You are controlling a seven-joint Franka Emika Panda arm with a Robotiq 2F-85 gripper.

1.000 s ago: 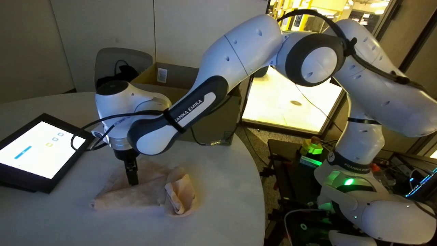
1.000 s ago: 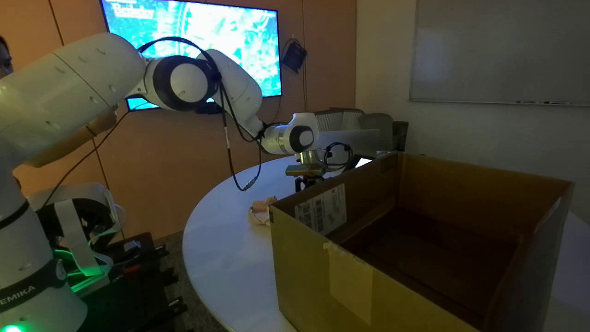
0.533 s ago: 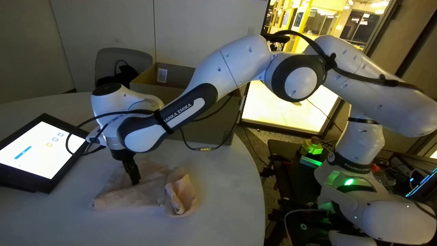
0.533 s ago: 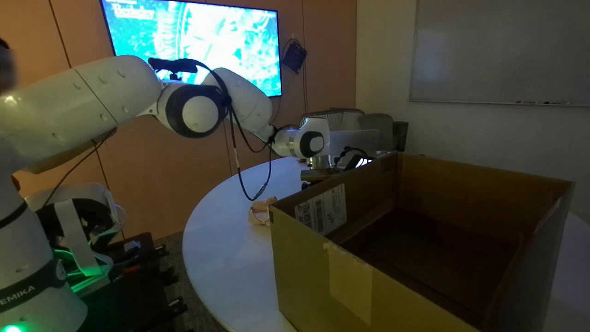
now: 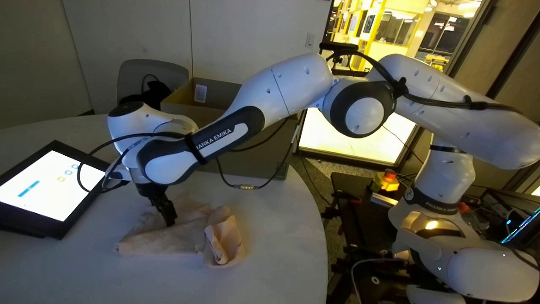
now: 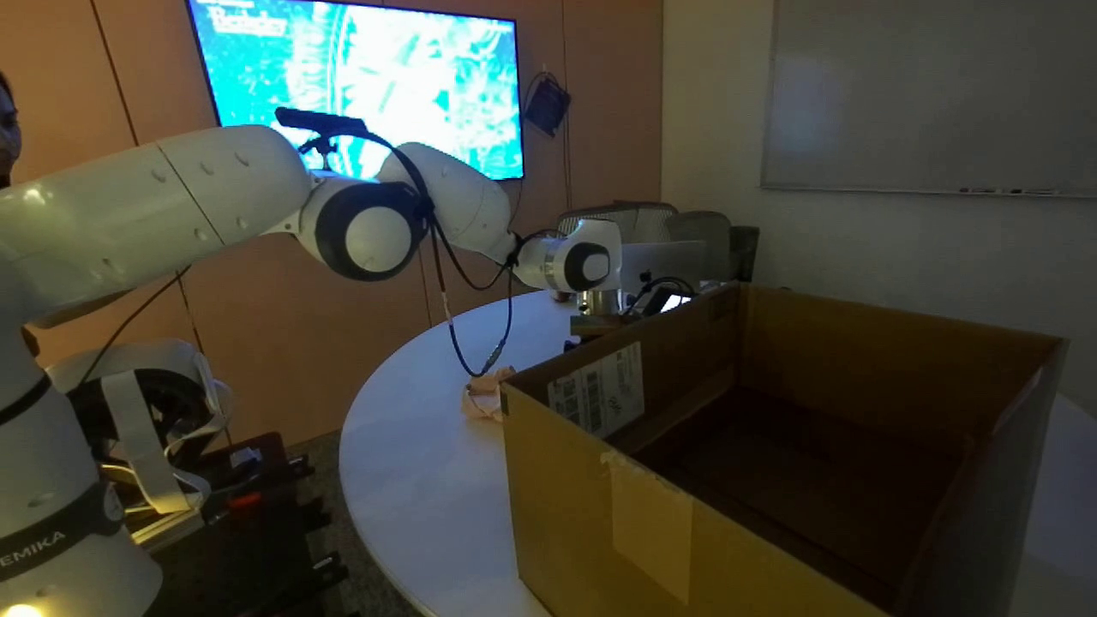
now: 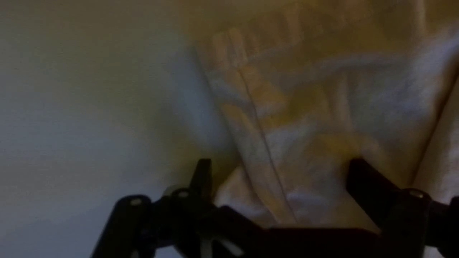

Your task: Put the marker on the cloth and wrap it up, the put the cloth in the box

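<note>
Two black fingers (image 7: pixel 367 188) stand wide apart in the wrist view, gripper (image 7: pixel 280 170) pinching nothing: one tip over bare table (image 7: pixel 89 118) just beside the hem, its mate over the cloth (image 7: pixel 308 118); contact can't be told. Fabric looks thin and wrinkled, so probably light, limp, not slippery, hard to damage; the hem strip between the tips seems the place to grab for folding. In an exterior view, cloth (image 5: pixel 156 241) lies on the table partly folded, one end bunched into a loose roll; box (image 5: pixel 261 158) stands behind, partly masked by the arm (image 5: pixel 223 137). Marker not visible, maybe inside: likely a stiff rod in floppy cloth, could slip out an open end, so for lifting better squeeze across the bundle's middle, marker included. In an exterior view, just a bit of cloth (image 6: pixel 490 390) shows past the open-topped box (image 6: pixel 566 497), fingers mostly hidden; soft ends would probably sag, so carry high over the rim.
</note>
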